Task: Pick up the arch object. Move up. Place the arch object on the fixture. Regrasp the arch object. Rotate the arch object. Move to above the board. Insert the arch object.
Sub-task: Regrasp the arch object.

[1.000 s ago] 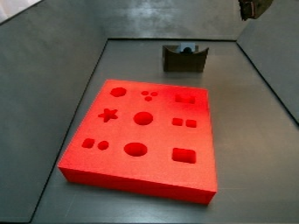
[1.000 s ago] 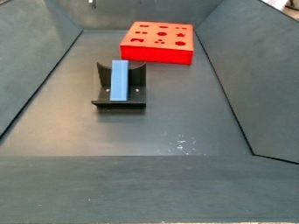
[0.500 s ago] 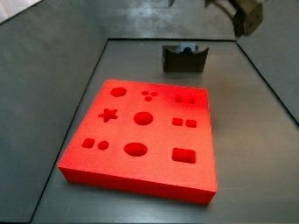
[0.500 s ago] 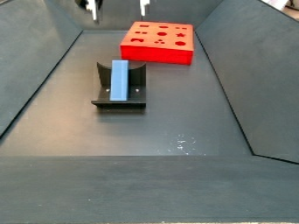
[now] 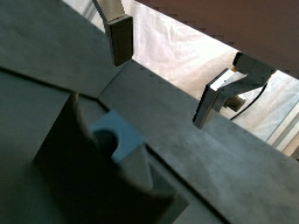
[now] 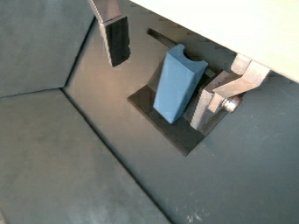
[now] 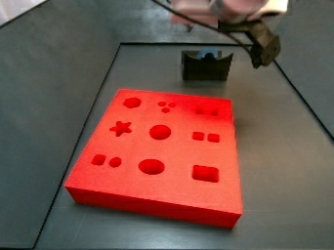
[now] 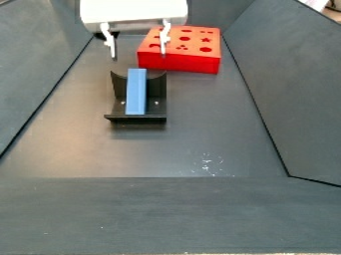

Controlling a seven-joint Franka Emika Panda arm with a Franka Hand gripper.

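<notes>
Blue arch object [image 8: 136, 91] rests on fixture [image 8: 138, 114]; pincer [image 8: 134, 41] above, fingers apart, empty.

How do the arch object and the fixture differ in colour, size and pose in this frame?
The arch object is pale blue; the fixture is dark grey. The arch object is a slim oblong, narrower than the blocky fixture, whose base spreads wider on both sides. The arch object lies in the fixture's notch, off the floor, while the fixture sits on the floor. Both sit below the open gripper, whose fingers touch neither.
</notes>
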